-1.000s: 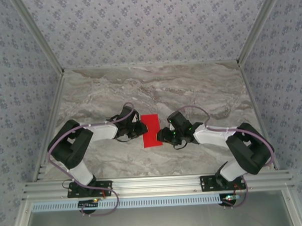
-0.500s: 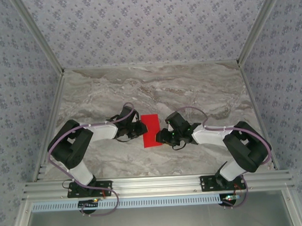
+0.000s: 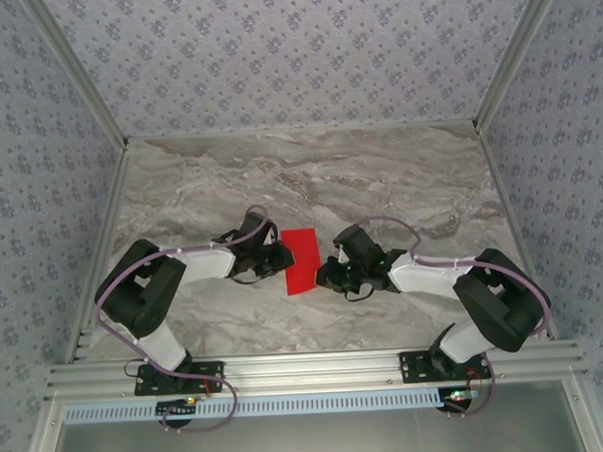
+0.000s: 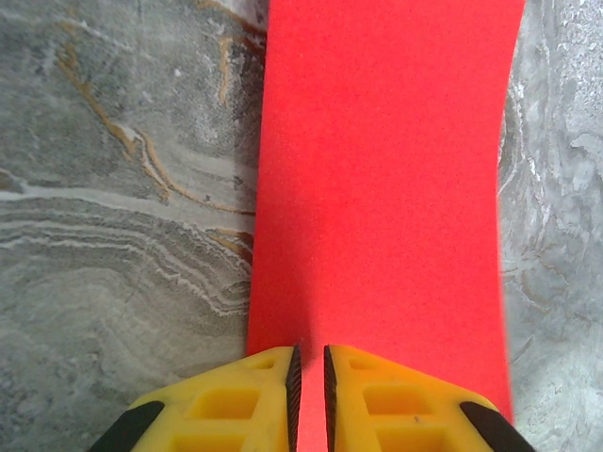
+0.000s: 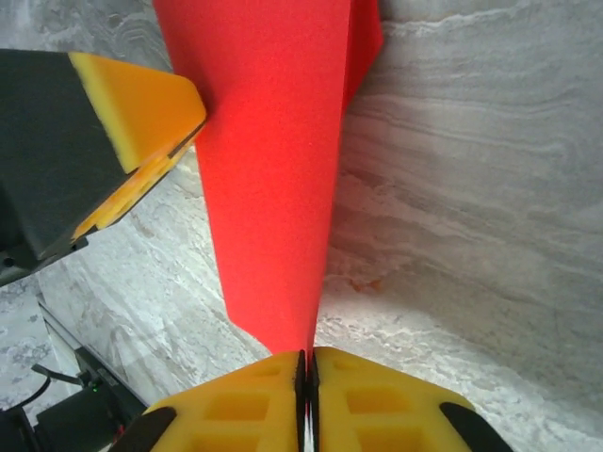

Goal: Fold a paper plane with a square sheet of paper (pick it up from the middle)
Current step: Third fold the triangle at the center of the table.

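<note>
The square sheet of paper (image 3: 303, 258) is bright red and shows a narrow rectangular outline on the marble table between both arms. My right gripper (image 3: 324, 276) is shut on its right edge. In the right wrist view the paper (image 5: 273, 160) rises edge-on out of the closed jaws of my right gripper (image 5: 307, 354). My left gripper (image 3: 283, 258) sits at the sheet's left edge. In the left wrist view my left gripper (image 4: 309, 350) is closed to a thin slit over the flat red paper (image 4: 382, 169), pinching nothing. One left finger (image 5: 141, 94) touches the sheet's side.
The grey marble table (image 3: 400, 182) has free room behind and to both sides of the arms. Patterned walls (image 3: 294, 56) close it in at the back, left and right. An aluminium rail (image 3: 308, 366) runs along the near edge.
My right gripper has closed on the paper's right edge and shifted slightly nearer. The left gripper and the sheet stay where they were.
</note>
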You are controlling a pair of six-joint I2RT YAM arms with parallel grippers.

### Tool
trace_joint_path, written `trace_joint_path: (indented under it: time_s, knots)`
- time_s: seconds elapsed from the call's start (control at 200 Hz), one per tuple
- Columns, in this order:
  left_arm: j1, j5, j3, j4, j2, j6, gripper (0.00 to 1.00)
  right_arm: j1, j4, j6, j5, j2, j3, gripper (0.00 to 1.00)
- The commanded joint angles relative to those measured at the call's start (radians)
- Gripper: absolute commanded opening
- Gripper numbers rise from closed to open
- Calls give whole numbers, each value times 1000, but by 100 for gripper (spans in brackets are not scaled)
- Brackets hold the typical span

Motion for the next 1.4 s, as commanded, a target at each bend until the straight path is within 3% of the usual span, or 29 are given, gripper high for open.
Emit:
trace_joint_path:
  time_s: [0.0, 0.14, 0.375, 0.819, 1.394]
  knots:
    - [-2, 16, 31, -11, 8, 30, 17, -2, 1, 29, 4, -21, 11, 7]
    - [0, 25, 114, -61, -48, 93, 17, -5, -15, 36, 15, -21, 42, 3]
    - [35, -123, 203, -218, -64, 146, 17, -12, -103, 59, 30, -4, 76, 2]
    - [62, -10, 225, -144, 103, 142, 12, -14, -140, 61, 9, 37, 130, 2]
    - [47, 0, 226, -174, 165, 149, 10, -13, -92, 53, -1, 205, 272, 2]
